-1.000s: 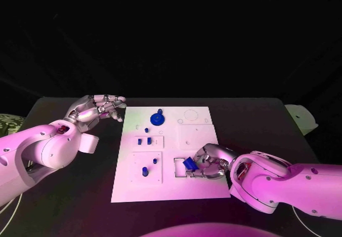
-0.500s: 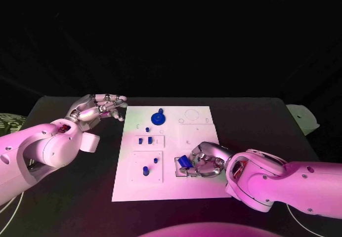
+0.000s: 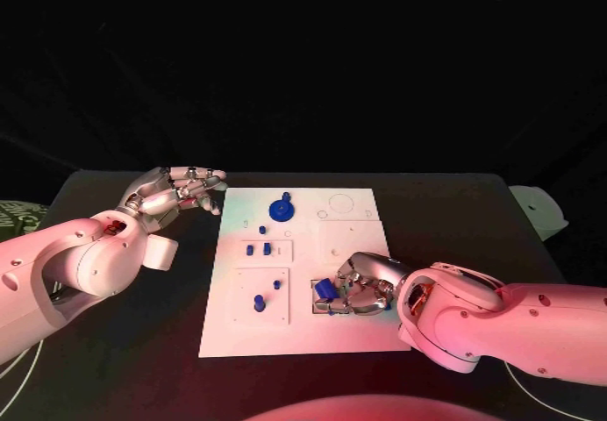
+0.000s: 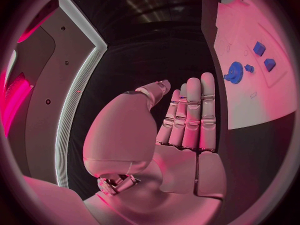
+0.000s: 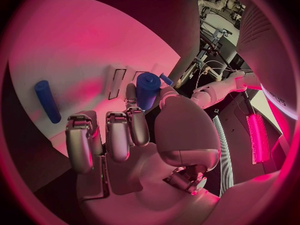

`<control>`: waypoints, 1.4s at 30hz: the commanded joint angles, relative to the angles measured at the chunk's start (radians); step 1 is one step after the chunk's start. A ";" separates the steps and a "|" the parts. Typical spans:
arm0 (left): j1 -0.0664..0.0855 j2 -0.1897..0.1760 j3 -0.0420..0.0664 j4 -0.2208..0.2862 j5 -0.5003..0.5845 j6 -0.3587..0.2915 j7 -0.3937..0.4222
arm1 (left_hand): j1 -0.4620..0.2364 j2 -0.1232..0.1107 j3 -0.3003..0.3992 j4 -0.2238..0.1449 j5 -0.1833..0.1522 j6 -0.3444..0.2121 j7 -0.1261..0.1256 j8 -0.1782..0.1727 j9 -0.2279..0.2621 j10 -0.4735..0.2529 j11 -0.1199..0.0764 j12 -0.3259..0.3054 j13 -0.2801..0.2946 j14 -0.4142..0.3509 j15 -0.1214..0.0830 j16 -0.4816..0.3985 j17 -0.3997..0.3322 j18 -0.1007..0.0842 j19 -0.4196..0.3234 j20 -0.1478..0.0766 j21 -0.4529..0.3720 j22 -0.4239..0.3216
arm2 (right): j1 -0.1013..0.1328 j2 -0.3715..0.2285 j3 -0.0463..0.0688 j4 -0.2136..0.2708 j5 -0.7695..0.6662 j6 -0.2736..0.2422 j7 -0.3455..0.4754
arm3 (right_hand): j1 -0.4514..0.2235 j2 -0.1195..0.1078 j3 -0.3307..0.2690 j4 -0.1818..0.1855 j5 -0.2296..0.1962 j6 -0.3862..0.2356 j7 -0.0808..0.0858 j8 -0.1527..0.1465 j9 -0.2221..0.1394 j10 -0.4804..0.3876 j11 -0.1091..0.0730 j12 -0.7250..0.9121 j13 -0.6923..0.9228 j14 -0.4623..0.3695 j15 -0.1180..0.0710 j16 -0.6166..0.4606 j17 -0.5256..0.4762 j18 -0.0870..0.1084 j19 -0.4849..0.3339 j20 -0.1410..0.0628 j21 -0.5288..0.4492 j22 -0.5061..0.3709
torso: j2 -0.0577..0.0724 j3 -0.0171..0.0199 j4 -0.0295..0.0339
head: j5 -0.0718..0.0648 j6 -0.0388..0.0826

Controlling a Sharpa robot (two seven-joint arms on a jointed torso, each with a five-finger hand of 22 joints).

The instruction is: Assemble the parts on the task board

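**Handling a small blue peg over the board's near right pocket**

Holding a short blue peg (image 3: 326,288), my right robot hand (image 3: 358,293) sits over the white board (image 3: 341,338), at about 5 o'clock from the board's middle. In the right wrist view the peg (image 5: 148,90) is pinched between the thumb and a fingertip, with the other fingers curled below it. I judge it a light, rigid plastic cylinder, smooth enough to swivel in a two-point pinch, so I would grip it mid-length and keep its axis square to the board. I cannot tell from here whether its lower end is already in the square recess beneath it.

My left robot hand (image 3: 174,194) hovers off the board's far left corner, at roughly 10 o'clock, above the black table (image 3: 468,210). The left wrist view shows the left robot hand (image 4: 169,135) with fingers straight, side by side, and nothing in them.

Other blue pieces stand on the board: a round disc (image 3: 281,210) at 12 o'clock, two small blocks (image 3: 258,249) at 9 o'clock, and a loose peg (image 3: 258,303) at 7 o'clock. They look equally small and light, so I would guess a stray knuckle could knock them.
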 commanded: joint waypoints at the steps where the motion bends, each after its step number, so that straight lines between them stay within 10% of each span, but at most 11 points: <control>1: 0.000 0.001 0.001 0.003 0.005 0.017 0.004 | -0.001 0.007 0.000 0.005 0.002 -0.005 0.003 -0.004 -0.001 -0.007 -0.002 0.003 -0.001 0.000 0.005 -0.003 -0.001 0.014 0.005 0.003 -0.006 -0.001 | 0.000 0.002 0.000 -0.004 -0.047 0.039 -0.031 | -0.014 -0.003 -0.009 -0.001 -0.008 -0.002 -0.004 0.008 0.002 0.013 -0.005 0.002 0.125 0.074 -0.005 0.004 0.097 -0.014 0.106 -0.005 0.004 0.263 | 0.000 -0.0001 -0.0005 | 0.002 -0.003; 32: 0.000 -0.001 0.001 0.006 0.005 0.016 -0.001 | -0.001 0.009 -0.001 0.007 0.002 -0.006 0.003 -0.004 -0.002 -0.009 -0.002 0.004 -0.001 0.000 0.005 -0.002 -0.001 0.014 0.006 0.003 -0.008 -0.003 | 0.001 0.030 0.001 -0.040 -0.089 0.044 -0.048 | -0.069 -0.009 -0.199 0.003 -0.141 -0.056 0.012 0.019 0.013 -0.026 0.010 -0.071 0.086 0.069 0.008 -0.007 0.080 -0.014 0.106 0.006 0.004 0.263 | 0.000 0.0007 -0.0013 | 0.007 -0.005; 42: 0.000 -0.003 0.001 0.007 0.005 0.016 -0.001 | -0.001 0.009 -0.001 0.007 0.002 -0.006 0.003 -0.004 -0.002 -0.009 -0.002 0.004 -0.001 0.000 0.005 -0.002 -0.001 0.014 0.006 0.003 -0.008 -0.003 | 0.001 0.027 0.001 -0.033 -0.116 0.046 -0.049 | -0.081 0.033 -0.212 0.002 -0.132 -0.037 0.005 0.038 0.019 -0.008 0.004 -0.043 0.106 0.071 0.004 -0.004 0.088 -0.014 0.106 0.005 0.004 0.263 | 0.000 0.0019 -0.0017 | 0.005 -0.007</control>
